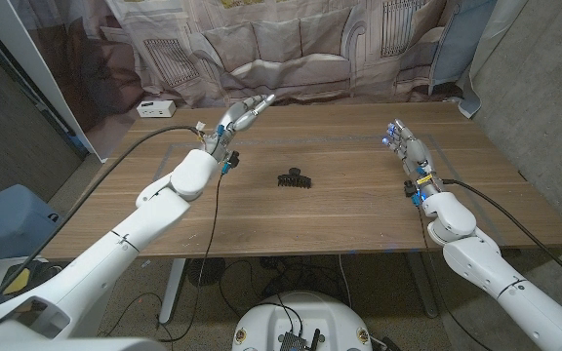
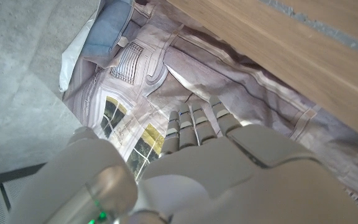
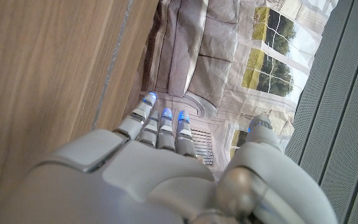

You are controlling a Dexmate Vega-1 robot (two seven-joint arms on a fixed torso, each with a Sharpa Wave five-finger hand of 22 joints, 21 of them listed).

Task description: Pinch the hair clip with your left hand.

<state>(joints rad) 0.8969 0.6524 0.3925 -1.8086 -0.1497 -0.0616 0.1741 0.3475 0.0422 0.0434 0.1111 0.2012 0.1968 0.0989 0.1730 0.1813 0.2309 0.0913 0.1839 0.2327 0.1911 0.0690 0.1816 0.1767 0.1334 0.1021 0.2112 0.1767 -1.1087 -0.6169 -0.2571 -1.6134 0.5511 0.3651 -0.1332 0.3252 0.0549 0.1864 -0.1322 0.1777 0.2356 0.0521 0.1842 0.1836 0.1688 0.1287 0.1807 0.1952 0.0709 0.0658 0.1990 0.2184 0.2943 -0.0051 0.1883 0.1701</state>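
Nearest the head camera, at the picture's lower left, the white left arm rises from the corner toward the far left part of the wooden table. Its left hand hovers above the table with its fingers stretched out and slightly apart, holding nothing; the left wrist view shows the same fingers straight, side by side, pointing at a printed backdrop curtain. A small white box sits near the table's far left corner. Toward the middle lies the black hair clip, alone on the wood, well apart from both hands. Further right, the right hand stands near the table's right side, fingers extended close together, thumb apart, gripping nothing.
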